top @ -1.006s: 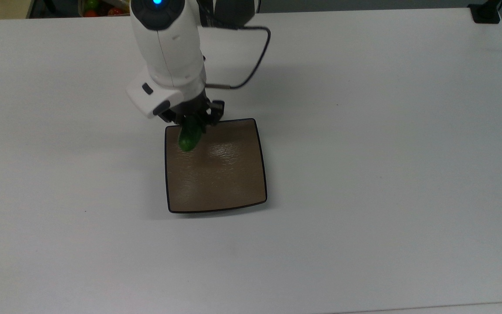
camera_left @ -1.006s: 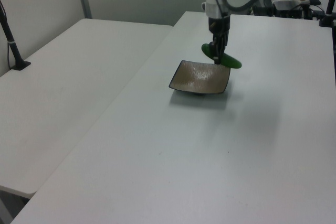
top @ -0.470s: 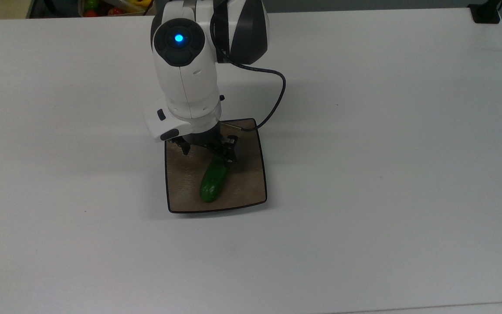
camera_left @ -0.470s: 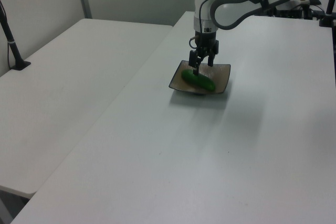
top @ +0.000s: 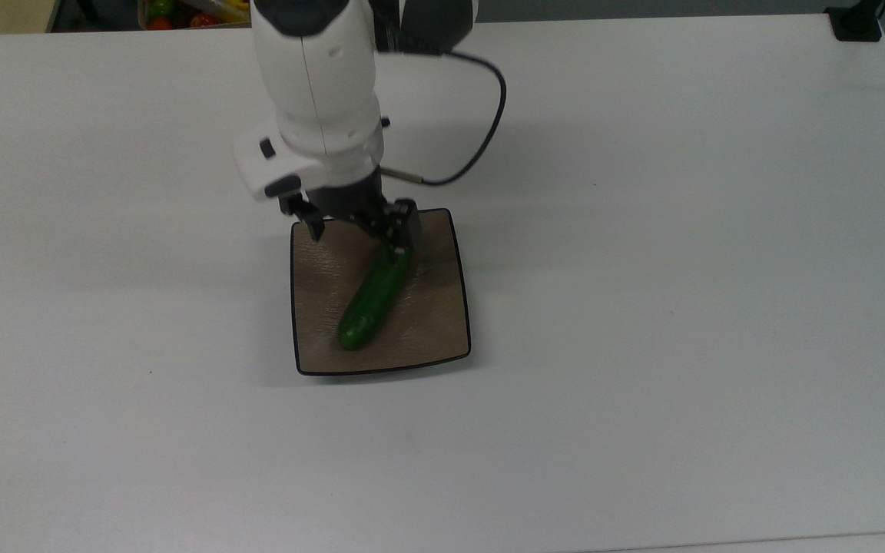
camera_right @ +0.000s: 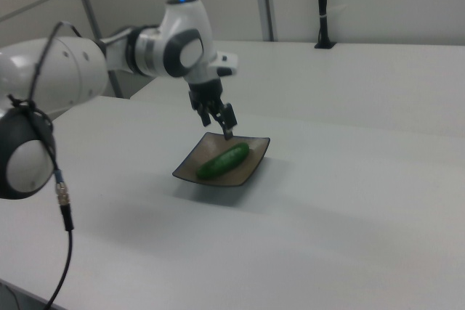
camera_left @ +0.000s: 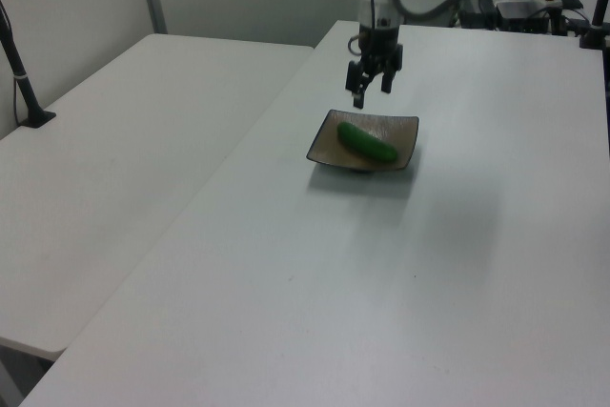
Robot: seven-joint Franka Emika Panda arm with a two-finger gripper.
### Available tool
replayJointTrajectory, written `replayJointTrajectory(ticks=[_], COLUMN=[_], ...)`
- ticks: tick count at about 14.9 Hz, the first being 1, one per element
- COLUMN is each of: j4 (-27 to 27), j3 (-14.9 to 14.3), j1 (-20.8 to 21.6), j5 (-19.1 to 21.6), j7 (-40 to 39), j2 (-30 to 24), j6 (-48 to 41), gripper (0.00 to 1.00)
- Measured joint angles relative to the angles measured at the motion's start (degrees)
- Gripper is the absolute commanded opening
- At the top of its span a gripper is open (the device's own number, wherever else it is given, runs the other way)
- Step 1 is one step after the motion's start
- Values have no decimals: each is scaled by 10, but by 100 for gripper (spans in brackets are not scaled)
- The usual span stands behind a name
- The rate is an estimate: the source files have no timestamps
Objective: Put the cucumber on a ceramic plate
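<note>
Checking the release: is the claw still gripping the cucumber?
No: the open claw hangs above the cucumber, which lies on the plate.

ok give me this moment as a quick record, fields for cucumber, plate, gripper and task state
cucumber: lying diagonally on the plate, free of the gripper
ceramic plate: square, brown, flat on the white table
gripper: open, empty, raised above the plate's far edge in the left view
contact: none between fingers and cucumber in the left view
task state: cucumber appears placed; arm clear of it

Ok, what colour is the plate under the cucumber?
Brown-tan with a thin dark rim, clearest in the top view.
</note>
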Motion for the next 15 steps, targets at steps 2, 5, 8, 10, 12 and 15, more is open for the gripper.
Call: replayJointTrajectory(ticks=[2,5,8,10,12,15], j4=[-15,-77,-161,-195,-213,-213], j3=[0,0,1,1,-6,-36], j1=[0,4,27,42,46,45], j5=[0,0,-3,-26,-39,-40], j7=[0,-11,-16,-35,-69,-111], j2=[-60,-133,-209,-231,-243,-248], j6=[-61,-90,-94,-94,-94,-94], gripper=[100,100,100,100,100,100])
